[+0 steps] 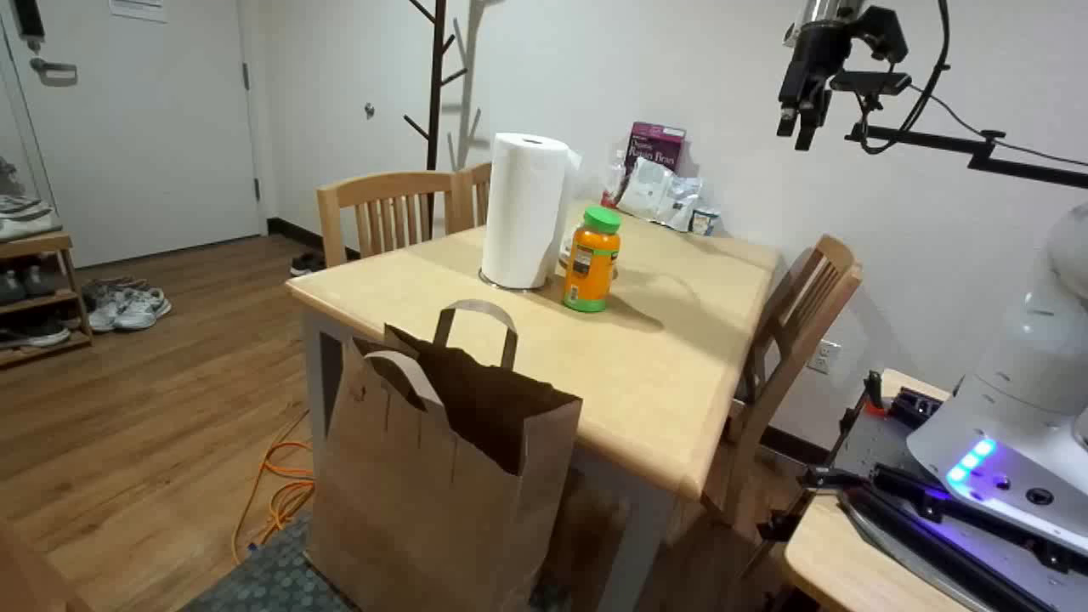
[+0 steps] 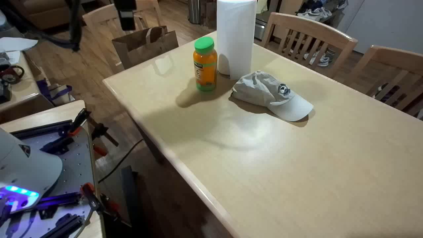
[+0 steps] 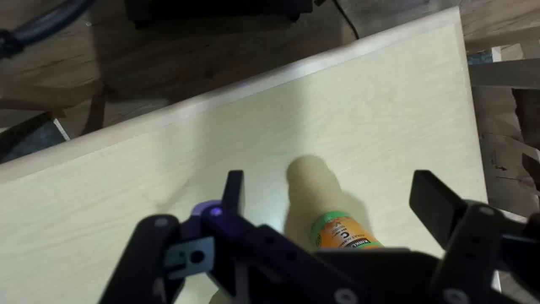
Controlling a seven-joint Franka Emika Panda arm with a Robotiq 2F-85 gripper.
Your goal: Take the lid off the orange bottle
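The orange bottle stands upright on the table in both exterior views, beside the taller white roll. Its round green lid sits on top of it and also shows in an exterior view. In the wrist view the bottle's lower part shows between and below the fingers; its top and lid are hidden behind the gripper body. My gripper is open and empty, its two fingers wide apart. In an exterior view the gripper hangs high above the table, apart from the bottle.
The white paper towel roll stands close to the bottle. A pale cap lies near both. A brown paper bag stands at the table edge. Packages stand by the wall. Wooden chairs surround the table.
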